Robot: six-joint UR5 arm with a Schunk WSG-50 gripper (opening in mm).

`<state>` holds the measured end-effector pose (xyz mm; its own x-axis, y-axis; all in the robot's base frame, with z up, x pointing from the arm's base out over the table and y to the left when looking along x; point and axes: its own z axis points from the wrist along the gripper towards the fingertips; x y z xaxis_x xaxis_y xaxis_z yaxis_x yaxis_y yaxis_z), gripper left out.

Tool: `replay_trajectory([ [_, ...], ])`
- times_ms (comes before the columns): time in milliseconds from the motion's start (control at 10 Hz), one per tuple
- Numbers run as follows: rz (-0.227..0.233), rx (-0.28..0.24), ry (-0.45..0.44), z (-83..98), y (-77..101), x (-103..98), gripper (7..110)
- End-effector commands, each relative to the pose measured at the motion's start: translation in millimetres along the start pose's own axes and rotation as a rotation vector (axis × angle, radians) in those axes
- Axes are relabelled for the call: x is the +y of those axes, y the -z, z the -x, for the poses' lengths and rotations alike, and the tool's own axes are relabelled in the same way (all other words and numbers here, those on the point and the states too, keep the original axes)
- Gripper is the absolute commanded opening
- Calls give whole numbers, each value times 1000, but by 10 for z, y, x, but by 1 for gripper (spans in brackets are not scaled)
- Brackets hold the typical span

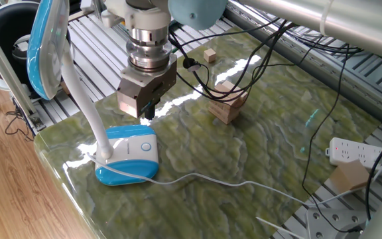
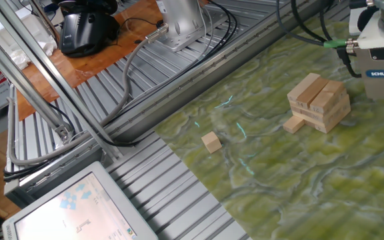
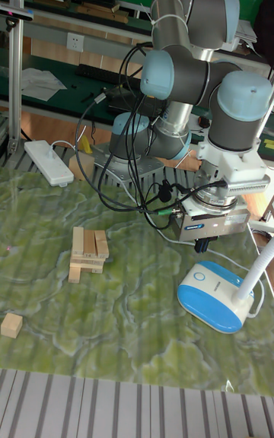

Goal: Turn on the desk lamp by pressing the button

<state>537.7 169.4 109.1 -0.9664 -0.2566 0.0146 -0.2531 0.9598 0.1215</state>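
- I see the gripper (image 1: 147, 111) hanging above the green marbled worktop (image 1: 244, 153), just behind the desk lamp (image 1: 128, 155) base and clear of it.
- The dark jaws point down below the grey gripper body; I cannot tell from any view whether they are apart or together.
- The lamp's blue-and-white base sits near the worktop's front corner in one fixed view; its white gooseneck curves up to the blue-rimmed head (image 1: 48, 46) at the upper left.
- The button (image 1: 146, 147) is on the base's white top panel, at the end nearest the gripper, with nothing touching it.
- In the tall fixed view the button (image 3: 201, 276) lies just below and in front of the gripper (image 3: 204, 242).
- The lamp's white cord (image 1: 211, 178) trails across the worktop towards the right.
- A stack of wooden blocks (image 1: 228, 103) stands well apart from the lamp, and a single small block (image 1: 209, 55) lies farther back.
- A white power strip (image 1: 353, 153) rests off the worktop's right edge.
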Motion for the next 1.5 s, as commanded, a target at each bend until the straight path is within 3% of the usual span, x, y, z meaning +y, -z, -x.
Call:
replay_trajectory([
  [0,-9,-41,-87,108,18,-25,7],
  [300,-64,-75,-100,222,7,-72,7],
  [500,-36,-145,-104,443,-211,165,7],
  [700,6,-169,-52,474,-345,402,7],
  [900,21,-144,97,305,-454,438,7],
  [1100,26,-51,263,-1,-495,400,7],
  [1200,25,-21,293,-85,-488,384,7],
  [1400,-24,-21,272,-76,-467,283,7],
])
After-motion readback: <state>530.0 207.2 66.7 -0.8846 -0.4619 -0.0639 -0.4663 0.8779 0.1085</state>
